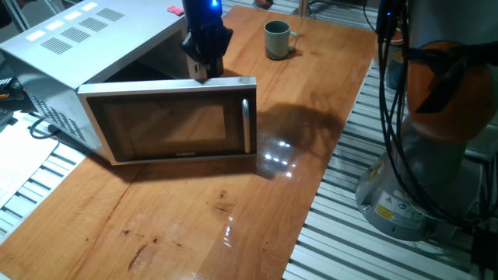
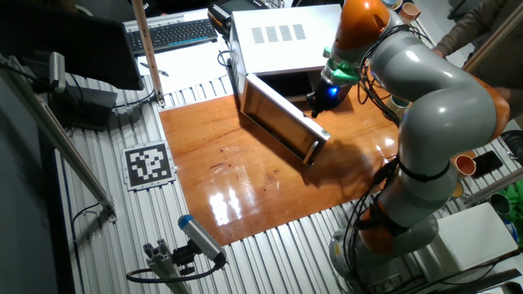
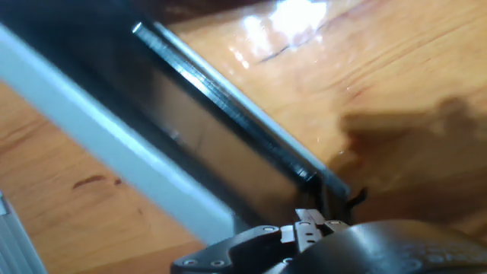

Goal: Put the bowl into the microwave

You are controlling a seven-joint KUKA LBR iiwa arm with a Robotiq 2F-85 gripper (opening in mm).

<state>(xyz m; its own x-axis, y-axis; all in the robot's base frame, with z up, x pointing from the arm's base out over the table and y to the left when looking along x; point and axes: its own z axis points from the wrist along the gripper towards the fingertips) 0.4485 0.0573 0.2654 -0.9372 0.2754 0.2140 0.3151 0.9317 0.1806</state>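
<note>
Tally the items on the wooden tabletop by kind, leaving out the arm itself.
Microwaves: 1, the microwave with its door swung open.
Bowls: 1, the bowl, standing upright behind the microwave's open front.
Total: 2.
</note>
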